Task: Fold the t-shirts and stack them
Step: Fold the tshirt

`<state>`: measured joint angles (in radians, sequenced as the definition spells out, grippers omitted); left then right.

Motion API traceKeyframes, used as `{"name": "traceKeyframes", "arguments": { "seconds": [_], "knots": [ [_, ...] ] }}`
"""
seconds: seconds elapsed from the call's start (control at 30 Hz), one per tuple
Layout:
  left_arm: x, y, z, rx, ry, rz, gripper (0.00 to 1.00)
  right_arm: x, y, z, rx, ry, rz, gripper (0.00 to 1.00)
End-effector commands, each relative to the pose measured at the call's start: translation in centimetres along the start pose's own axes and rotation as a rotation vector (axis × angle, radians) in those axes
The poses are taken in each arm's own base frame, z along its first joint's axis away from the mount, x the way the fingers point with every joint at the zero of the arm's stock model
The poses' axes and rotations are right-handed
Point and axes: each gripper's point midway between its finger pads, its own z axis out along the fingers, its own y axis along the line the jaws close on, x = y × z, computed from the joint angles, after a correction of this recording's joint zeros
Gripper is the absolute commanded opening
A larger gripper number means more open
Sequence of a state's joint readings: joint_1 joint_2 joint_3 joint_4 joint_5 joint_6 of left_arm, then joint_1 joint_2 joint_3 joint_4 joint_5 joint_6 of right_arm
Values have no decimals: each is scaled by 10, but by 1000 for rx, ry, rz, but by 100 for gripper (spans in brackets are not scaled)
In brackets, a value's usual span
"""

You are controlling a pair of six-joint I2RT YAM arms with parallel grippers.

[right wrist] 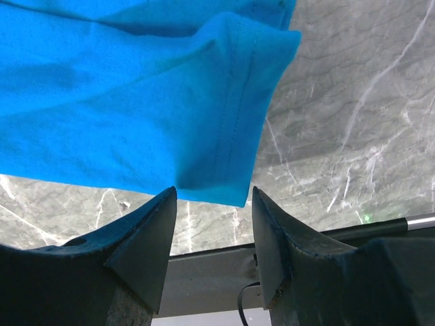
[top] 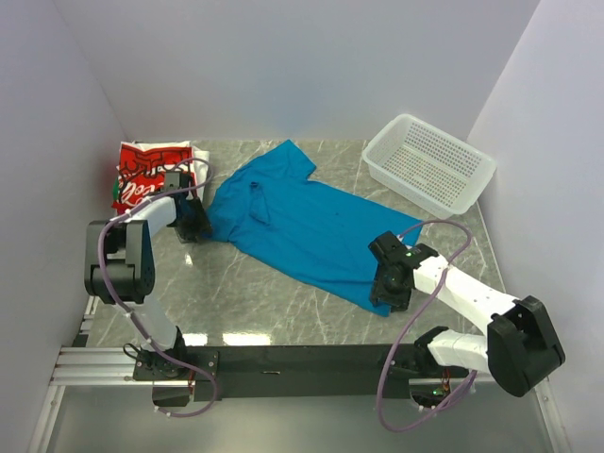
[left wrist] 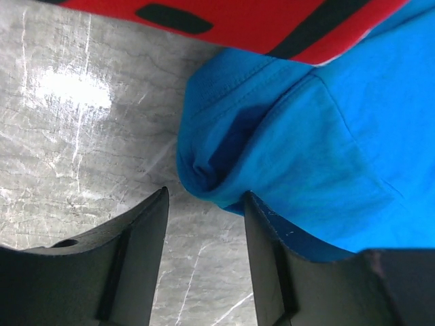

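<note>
Top external: the blue t-shirt (top: 302, 222) lies rumpled, diagonally across the table (top: 283, 316), its left end beside the folded red-and-white t-shirt (top: 151, 170). The left gripper (top: 193, 226) is at that end and the right gripper (top: 389, 288) at the near hem.

Left wrist: jaws parted, bunched cloth just ahead, nothing clamped. A shallow pinch here would likely slip.

Right wrist: jaws parted at the hem corner, likewise ungripped. Uneven lifts could skew the fold.

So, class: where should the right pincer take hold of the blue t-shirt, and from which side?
Take the blue t-shirt at its near hem corner, coming from the front edge of the table with the open right pincer. That stitched corner lies flat and free, pointing into the pincer's gap, so it should likely slide in without bunching.
</note>
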<state>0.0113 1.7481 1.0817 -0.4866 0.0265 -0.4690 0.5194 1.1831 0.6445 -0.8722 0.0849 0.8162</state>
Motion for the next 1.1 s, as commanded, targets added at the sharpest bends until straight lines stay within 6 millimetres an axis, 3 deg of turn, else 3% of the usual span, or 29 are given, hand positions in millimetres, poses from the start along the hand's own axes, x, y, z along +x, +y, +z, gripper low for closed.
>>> {"name": "traceKeyframes", "arguments": {
  "seconds": [0.0, 0.23, 0.3, 0.4, 0.43, 0.5, 0.53, 0.6, 0.9, 1.07],
  "knots": [
    [-8, -1, 1, -12, -22, -11, 53, 0, 0, 5, 9, -6, 7, 55],
    [-8, -1, 10, -17, -15, -5, 39, 7, -9, 14, 47, 14, 9, 52],
    [-9, -2, 13, -17, -12, -2, 30, 5, -8, 15, 47, 0, 15, 50],
    [-13, -3, 14, -15, -17, -2, 16, 2, -6, 15, 49, -2, 13, 38],
    [-14, -3, 14, -16, -17, -3, 12, 2, -6, 16, 51, 0, 10, 26],
    [-17, -5, 14, -11, -23, -1, 2, 2, -7, 15, 58, 1, 6, 15],
    [-17, -5, 13, -13, -21, 0, 1, 0, -8, 14, 64, -6, 4, 6],
    [-22, -7, 10, -10, -31, 9, 0, 1, -11, 13, 79, -7, 1, 0],
    [-43, -3, -13, -51, -86, 92, 1, -1, -27, -5, 131, -40, 19, 0],
    [-43, 4, -16, -79, -86, 129, 0, -2, -29, -7, 142, -39, 9, 0]
  ]
}}
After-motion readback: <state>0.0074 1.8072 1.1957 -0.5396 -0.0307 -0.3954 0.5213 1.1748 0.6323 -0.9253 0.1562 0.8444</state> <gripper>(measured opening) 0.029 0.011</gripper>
